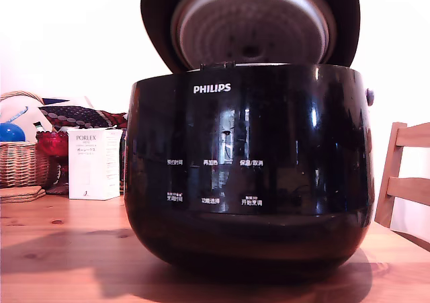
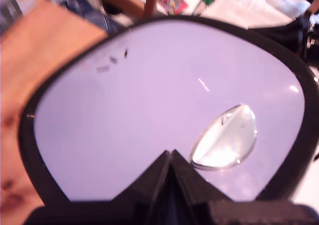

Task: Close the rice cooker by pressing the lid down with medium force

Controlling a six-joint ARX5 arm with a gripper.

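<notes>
The rice cooker (image 1: pixel 248 175) fills the exterior view, a glossy black pot standing on the wooden table (image 1: pixel 60 249). Its lid (image 1: pixel 252 24) stands raised at the back, the silver dimpled underside facing the camera. From the wrist view I see the lid's outer top (image 2: pixel 149 95), a black-rimmed glossy face reflecting pale light, with a clear oval part (image 2: pixel 224 137) on it. My gripper (image 2: pixel 171 153) is shut, its two dark fingers meeting in a point close against that outer face. Whether the tips touch it I cannot tell. The raised lid hides the gripper in the exterior view.
At the exterior view's left stand a wicker basket (image 1: pixel 23 162), a white PORLEX box (image 1: pixel 94 163) and some cloth behind it. A wooden chair (image 1: pixel 406 175) is at the exterior view's right. Cluttered items lie beyond the lid in the wrist view.
</notes>
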